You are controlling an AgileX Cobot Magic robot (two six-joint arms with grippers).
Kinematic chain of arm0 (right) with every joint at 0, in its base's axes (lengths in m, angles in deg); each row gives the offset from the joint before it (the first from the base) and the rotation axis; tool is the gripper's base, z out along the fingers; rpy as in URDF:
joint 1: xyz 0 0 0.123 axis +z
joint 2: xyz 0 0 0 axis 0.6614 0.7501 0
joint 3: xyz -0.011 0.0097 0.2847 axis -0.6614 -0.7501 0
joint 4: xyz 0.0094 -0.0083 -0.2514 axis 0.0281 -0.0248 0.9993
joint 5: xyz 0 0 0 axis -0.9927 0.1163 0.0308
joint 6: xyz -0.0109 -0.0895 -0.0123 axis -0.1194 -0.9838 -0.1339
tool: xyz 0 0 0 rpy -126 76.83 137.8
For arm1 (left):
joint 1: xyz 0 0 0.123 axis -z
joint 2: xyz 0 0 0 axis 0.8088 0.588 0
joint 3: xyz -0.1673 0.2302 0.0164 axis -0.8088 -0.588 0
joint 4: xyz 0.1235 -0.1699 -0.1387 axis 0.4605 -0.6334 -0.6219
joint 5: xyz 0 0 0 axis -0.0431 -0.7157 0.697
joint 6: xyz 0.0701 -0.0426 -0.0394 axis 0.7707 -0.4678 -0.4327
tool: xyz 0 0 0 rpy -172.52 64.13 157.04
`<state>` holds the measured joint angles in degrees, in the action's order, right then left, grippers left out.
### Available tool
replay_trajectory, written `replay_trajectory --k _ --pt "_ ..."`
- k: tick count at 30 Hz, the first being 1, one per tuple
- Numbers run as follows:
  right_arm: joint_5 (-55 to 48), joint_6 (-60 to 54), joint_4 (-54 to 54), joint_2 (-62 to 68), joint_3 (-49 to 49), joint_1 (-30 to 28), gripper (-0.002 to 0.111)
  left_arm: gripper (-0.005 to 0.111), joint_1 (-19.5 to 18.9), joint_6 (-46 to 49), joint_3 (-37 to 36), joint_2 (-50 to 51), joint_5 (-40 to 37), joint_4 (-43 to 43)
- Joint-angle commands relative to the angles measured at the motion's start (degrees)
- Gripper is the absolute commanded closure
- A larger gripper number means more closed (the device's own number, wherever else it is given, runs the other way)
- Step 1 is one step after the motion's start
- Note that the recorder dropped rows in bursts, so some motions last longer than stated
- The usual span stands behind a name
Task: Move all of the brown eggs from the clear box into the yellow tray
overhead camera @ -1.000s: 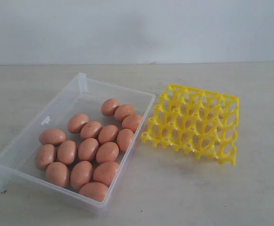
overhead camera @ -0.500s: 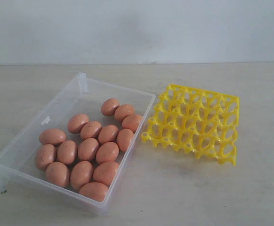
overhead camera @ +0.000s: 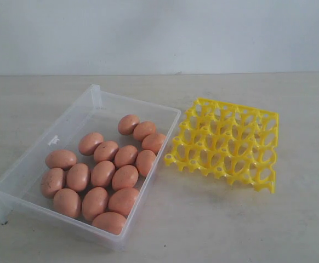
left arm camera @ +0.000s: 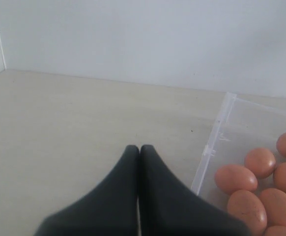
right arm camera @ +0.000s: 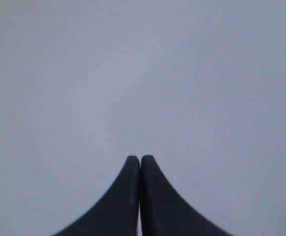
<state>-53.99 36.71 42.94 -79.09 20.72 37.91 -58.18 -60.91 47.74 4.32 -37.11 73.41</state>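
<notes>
Several brown eggs (overhead camera: 114, 177) lie loose in the clear box (overhead camera: 97, 96) on the left of the exterior view. To its right stands the yellow tray (overhead camera: 225, 143), tilted, with all its cups bare. Neither arm shows in the exterior view. My left gripper (left arm camera: 139, 147) is shut and holds nothing. It hovers over the table beside the clear box's wall (left arm camera: 211, 147), and a few of the eggs (left arm camera: 235, 178) show past it. My right gripper (right arm camera: 140, 158) is shut too, with only a plain grey-white surface behind it.
The pale tabletop (overhead camera: 203, 224) runs back to a white wall (overhead camera: 159, 33). In the left wrist view the table (left arm camera: 59, 123) stretches to a wall corner. A small dark speck (overhead camera: 4, 222) lies by the box's near corner.
</notes>
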Motion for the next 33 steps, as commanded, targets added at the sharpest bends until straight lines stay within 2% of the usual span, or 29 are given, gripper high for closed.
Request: replay_trajectory --k 1,4,6,8,10,13,17,18,19,21,24,26,29,31,32,33 --pt "0.8 -3.9 -4.5 -0.2 5.5 0.1 0.108 0.111 0.3 0.2 0.2 0.2 0.8 -0.1" --pt "-4.7 -15.9 -12.1 4.4 7.3 0.1 0.108 0.111 0.3 0.2 0.2 0.2 0.8 -0.1" --pt "-4.8 -16.4 -8.6 11.0 9.7 0.1 0.108 0.111 0.3 0.2 0.2 0.2 0.8 -0.1" --pt "-4.6 -11.2 1.1 20.3 14.2 0.1 0.108 0.111 0.3 0.2 0.2 0.2 0.8 -0.1" --pt "-4.1 -5.6 17.6 30.1 21.6 0.1 0.108 0.111 0.3 0.2 0.2 0.2 0.8 -0.1" --pt "-4.9 11.7 50.2 47.6 34.8 0.1 0.108 0.111 0.3 0.2 0.2 0.2 0.6 -0.1" --pt "-6.8 58.2 105.0 72.1 55.0 0.2 0.108 0.111 0.3 0.2 0.2 0.2 0.6 -0.1" --pt "-5.6 71.2 112.3 77.0 60.0 0.7 0.108 0.111 0.3 0.2 0.2 0.2 0.6 -0.1" --pt "-2.5 75.9 112.3 80.8 63.1 0.6 0.109 0.111 0.3 0.2 0.2 0.2 0.6 -0.1" --pt "3.7 76.4 112.3 85.6 69.0 0.9 0.109 0.111 0.3 0.2 0.2 0.2 0.6 -0.1" --pt "6.8 81.8 112.3 89.8 75.2 4.5 0.109 0.111 0.3 0.2 0.2 0.2 0.6 -0.1" --pt "10.3 78.8 112.3 90.9 78.5 7.9 0.109 0.111 0.3 0.2 0.2 0.2 0.6 -0.1" --pt "13.7 61.0 112.3 90.3 81.4 15.9 0.109 0.111 0.3 0.2 0.2 0.2 0.6 -0.1" --pt "2.6 50.8 112.3 88.2 80.9 23.4 0.109 0.111 0.3 0.2 0.2 0.2 0.6 -0.1" --pt "-5.7 47.0 112.3 87.3 80.2 26.9 0.109 0.111 0.3 0.2 0.2 0.2 0.6 -0.1" --pt "-18.9 42.4 112.3 86.4 79.4 31.8 0.109 0.111 0.3 0.2 0.2 0.2 0.6 -0.1"
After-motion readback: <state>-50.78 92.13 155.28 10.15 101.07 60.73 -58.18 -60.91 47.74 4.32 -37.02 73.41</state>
